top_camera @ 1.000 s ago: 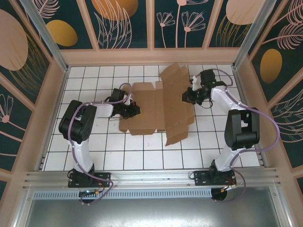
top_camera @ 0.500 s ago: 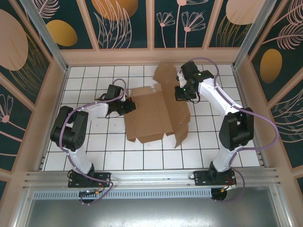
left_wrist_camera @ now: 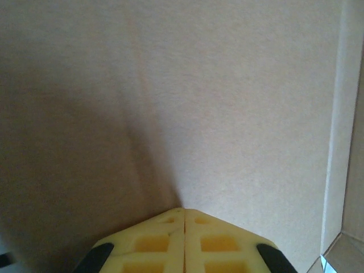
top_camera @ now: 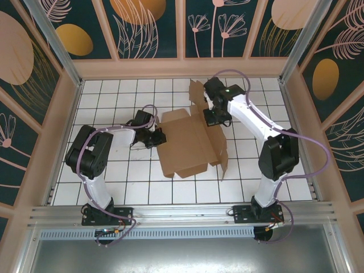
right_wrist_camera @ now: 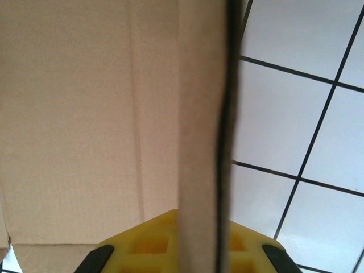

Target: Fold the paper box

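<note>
Now mid-fold: paper box (top_camera: 190, 148) mid-table (top_camera: 114, 179), slid and turned versus a second ago, right-hand panels lifted off flat. Right gripper (top_camera: 209, 118) swung in over it, clamped on a flap edge. Left gripper (top_camera: 158, 138) fully closed, empty, tips against the left wall. Looks like walls starting to go up.

"What's that brown paper box (top_camera: 190, 142) made of?"

"Cardboard. It looks matt and a bit rough, with soft creases in it."

"And the surface (top_camera: 131, 182) under it?"

"Smooth white squares with thin dark lines. A little shiny."

"The yellow jaws?"

"Plastic, I think. Smooth, not shiny."

"And the left arm (top_camera: 91, 153) and right arm (top_camera: 250, 116)?"

"Hard black and white plastic, a bit glossy. The rail (top_camera: 182, 213) at the near edge is dull grey metal with grooves."
</note>
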{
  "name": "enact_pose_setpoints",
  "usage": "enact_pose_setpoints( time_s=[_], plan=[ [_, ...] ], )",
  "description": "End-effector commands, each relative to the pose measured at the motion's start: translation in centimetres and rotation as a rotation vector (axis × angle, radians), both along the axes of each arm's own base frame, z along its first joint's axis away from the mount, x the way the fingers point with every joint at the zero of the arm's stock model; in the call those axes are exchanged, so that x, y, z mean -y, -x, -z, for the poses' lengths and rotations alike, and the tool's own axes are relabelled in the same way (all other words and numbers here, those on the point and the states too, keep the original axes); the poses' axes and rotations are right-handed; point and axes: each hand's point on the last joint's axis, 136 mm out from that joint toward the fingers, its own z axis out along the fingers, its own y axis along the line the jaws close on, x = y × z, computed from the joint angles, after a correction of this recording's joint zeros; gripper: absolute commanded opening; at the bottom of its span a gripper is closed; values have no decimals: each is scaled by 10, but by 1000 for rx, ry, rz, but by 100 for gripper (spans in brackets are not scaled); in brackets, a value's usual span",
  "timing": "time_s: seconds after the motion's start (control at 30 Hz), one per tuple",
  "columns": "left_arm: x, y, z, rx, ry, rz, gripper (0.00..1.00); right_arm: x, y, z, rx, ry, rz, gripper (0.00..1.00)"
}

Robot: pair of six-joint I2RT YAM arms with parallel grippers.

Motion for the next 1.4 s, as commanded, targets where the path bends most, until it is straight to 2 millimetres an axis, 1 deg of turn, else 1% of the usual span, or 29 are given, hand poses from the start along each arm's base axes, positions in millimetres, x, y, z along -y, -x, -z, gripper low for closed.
enact_pose_setpoints(
  time_s=[0.0,0.13,0.3,0.4,0.43,0.53,0.6,0.67,0.73,0.8,0.83,0.87,1.0,1.03,1.1,1.2,1.27,1.33,1.37],
  plan=[
    [8,15,5,-30,22,16,6,-8,10,11,-40,132,-2,2],
    [5,20,6,-33,15,10,5,-32,14,12,-23,186,-36,6],
    [5,23,6,-36,35,0,5,-57,29,27,-51,212,-77,10],
    [4,22,2,-24,31,-2,5,-60,27,29,-39,227,-76,11],
    [3,21,0,-19,25,-3,5,-60,24,25,-24,229,-69,11],
    [0,15,-9,9,0,-6,5,-58,11,5,29,205,-43,13],
    [-2,9,-20,31,-2,-16,6,-56,2,-11,49,149,-13,15],
    [-2,3,-34,59,0,-17,8,-59,-2,-20,45,67,-6,17],
    [0,-2,-45,84,4,-4,11,-61,-1,-23,19,-17,-7,17],
    [2,-4,-51,96,-2,18,15,-61,-2,-23,8,-92,1,17],
    [3,-9,-58,113,-5,25,16,-65,1,-23,-14,-147,-5,17],
    [3,-10,-58,119,-19,34,17,-66,1,-24,-20,-192,-6,17],
    [-2,-11,-43,96,-65,43,17,-69,8,-21,-64,-338,-25,17],
    [-2,-12,-40,92,-69,38,18,-71,12,-20,-74,-367,-36,17],
    [-3,-12,-33,77,-73,25,17,-77,25,-16,-117,-422,-71,16],
    [-5,-9,-22,50,-70,2,16,-68,31,-13,-135,-453,-63,16],
    [-9,-5,-14,36,-87,-6,14,-56,31,-4,-132,-432,-29,17],
    [-14,-1,-7,24,-102,-8,12,-41,29,4,-120,-411,9,20],
    [-18,5,0,7,-113,-8,12,-35,27,6,-110,-419,20,23]
  ],
)
